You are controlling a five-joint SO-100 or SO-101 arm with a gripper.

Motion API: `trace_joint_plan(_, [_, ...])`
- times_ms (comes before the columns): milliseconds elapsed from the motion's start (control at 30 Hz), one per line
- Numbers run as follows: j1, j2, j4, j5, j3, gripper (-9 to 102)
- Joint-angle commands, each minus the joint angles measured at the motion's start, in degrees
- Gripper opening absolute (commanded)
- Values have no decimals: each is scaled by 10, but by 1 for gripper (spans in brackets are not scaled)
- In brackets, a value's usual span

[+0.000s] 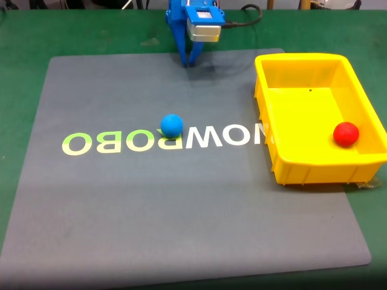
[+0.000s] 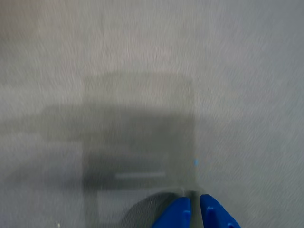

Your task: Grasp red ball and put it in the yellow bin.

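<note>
Red ball [image 1: 346, 133] lies inside yellow bin [image 1: 302, 60]; task looks done. Gripper [image 1: 190, 63] parked at mat edge, jaws closed, empty. Blue ball [image 1: 172, 125] untouched.

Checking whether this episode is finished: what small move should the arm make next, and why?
Probably none beyond holding at rest. The red ball already lies inside the yellow bin, while the gripper sits empty, tips nearly together, at the mat's far edge, away from the blue ball.
</note>
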Motion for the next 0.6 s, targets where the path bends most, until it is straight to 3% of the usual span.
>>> trace_joint_plan(0, [5,8,38,-11,18,0])
trace_joint_plan(567, [-28,8,44,26,18,0])
